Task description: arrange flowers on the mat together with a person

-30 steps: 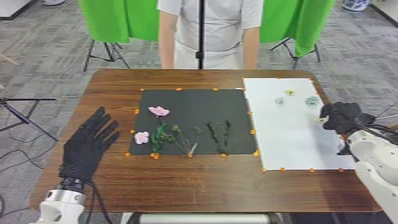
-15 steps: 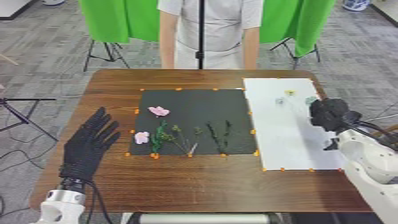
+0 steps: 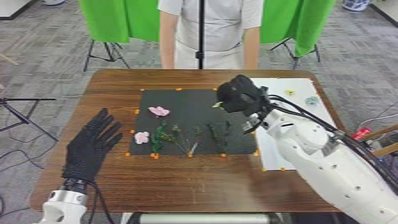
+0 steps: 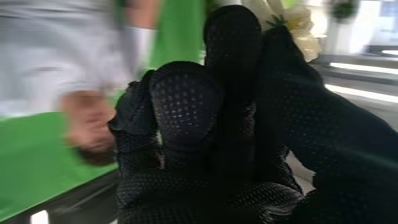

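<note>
**Pale flower (image 4: 302,31) pinched above the dark mat (image 3: 188,102)**

My left hand (image 3: 87,145) is held level, fingers straight, above the counter (image 3: 200,182), left of the mat, presumably to leave the working side free. On the mat, two pink flowers (image 3: 159,111) sit by green stems (image 3: 160,136); the dark stems (image 3: 215,135) to their right look bloomless. Farther off, my right hand (image 3: 240,94) grips the pale flower by its fingertips, likely to spare the petals. Far right, the white sheet (image 3: 298,84) offers spare blooms (image 3: 312,101).
</note>
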`<action>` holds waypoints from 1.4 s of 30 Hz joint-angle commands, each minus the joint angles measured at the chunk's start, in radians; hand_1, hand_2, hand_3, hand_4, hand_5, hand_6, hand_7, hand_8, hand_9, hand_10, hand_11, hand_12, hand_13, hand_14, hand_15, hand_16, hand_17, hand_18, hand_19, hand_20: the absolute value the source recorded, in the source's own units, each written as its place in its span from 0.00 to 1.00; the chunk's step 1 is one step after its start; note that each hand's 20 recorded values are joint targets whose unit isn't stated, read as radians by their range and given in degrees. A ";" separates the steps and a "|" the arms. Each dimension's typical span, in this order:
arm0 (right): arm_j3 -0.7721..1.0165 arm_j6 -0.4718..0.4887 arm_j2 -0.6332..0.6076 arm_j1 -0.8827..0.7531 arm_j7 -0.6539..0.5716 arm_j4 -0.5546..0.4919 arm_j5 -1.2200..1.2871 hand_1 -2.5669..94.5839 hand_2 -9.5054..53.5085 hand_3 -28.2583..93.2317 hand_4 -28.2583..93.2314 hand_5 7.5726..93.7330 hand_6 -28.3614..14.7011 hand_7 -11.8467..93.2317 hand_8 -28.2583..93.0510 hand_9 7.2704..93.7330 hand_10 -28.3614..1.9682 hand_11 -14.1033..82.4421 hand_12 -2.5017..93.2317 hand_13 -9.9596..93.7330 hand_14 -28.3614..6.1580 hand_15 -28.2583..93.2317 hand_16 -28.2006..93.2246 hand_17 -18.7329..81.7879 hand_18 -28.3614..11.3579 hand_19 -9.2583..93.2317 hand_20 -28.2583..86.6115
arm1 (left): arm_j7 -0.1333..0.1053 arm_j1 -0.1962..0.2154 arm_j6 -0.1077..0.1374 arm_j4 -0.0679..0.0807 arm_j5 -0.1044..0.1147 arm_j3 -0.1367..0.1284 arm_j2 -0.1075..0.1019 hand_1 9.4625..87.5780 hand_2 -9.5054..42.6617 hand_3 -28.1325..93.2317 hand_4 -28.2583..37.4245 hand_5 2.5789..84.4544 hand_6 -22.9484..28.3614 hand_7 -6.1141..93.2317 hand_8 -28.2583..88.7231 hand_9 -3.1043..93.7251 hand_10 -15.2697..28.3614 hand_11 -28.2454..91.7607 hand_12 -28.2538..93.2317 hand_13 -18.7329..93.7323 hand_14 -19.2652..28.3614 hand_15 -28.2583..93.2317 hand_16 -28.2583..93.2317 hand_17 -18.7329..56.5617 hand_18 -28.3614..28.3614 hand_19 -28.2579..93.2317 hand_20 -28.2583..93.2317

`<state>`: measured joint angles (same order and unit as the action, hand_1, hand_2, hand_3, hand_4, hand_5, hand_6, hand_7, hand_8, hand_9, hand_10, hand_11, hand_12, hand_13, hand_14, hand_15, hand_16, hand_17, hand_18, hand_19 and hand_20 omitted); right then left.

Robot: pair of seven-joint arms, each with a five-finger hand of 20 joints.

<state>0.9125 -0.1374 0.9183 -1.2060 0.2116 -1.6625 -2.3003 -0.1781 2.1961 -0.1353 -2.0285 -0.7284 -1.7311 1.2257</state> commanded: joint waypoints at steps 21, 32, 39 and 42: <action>-0.257 0.081 0.289 0.156 0.027 0.175 -0.282 0.55 0.00 0.89 0.00 0.79 0.75 0.49 0.20 0.94 0.75 0.29 0.53 0.82 0.68 0.81 0.44 0.50 0.24 0.90 0.66 | 0.043 -0.031 -0.008 0.033 0.001 0.023 -0.013 0.20 0.12 0.80 0.07 0.32 0.50 0.20 0.18 0.24 0.58 0.33 0.39 0.32 0.66 0.35 0.29 0.09 0.88 0.55 0.31; -0.250 0.079 0.314 0.158 -0.001 0.224 -0.312 0.52 0.00 0.89 0.00 0.73 0.74 0.50 0.20 0.89 0.75 0.30 0.53 0.79 0.68 0.82 0.44 0.48 0.25 0.90 0.66 | 0.047 -0.039 -0.012 0.039 0.001 0.026 -0.014 0.20 0.12 0.80 0.07 0.32 0.50 0.20 0.18 0.24 0.58 0.33 0.39 0.32 0.66 0.35 0.29 0.09 0.88 0.55 0.31; -0.228 0.100 0.331 0.154 0.005 0.235 -0.314 0.48 0.00 0.89 0.00 0.69 0.72 0.50 0.20 0.85 0.73 0.32 0.51 0.76 0.66 0.83 0.44 0.46 0.24 0.89 0.67 | 0.049 -0.040 -0.010 0.039 0.002 0.026 -0.012 0.20 0.12 0.80 0.07 0.32 0.50 0.20 0.18 0.24 0.58 0.33 0.39 0.32 0.66 0.35 0.29 0.09 0.88 0.55 0.31; -0.226 0.107 0.327 0.152 0.006 0.228 -0.312 0.45 0.00 0.89 0.00 0.68 0.71 0.50 0.20 0.81 0.71 0.39 0.46 0.75 0.64 0.84 0.43 0.46 0.24 0.88 0.68 | 0.048 -0.039 -0.009 0.038 0.002 0.027 -0.011 0.20 0.13 0.80 0.07 0.32 0.50 0.20 0.18 0.24 0.58 0.33 0.39 0.32 0.66 0.35 0.29 0.09 0.88 0.55 0.32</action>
<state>0.6747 -0.0481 1.2374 -1.0543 0.2186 -1.4251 -2.6034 -0.1393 2.1555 -0.1382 -1.9980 -0.7266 -1.7097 1.2121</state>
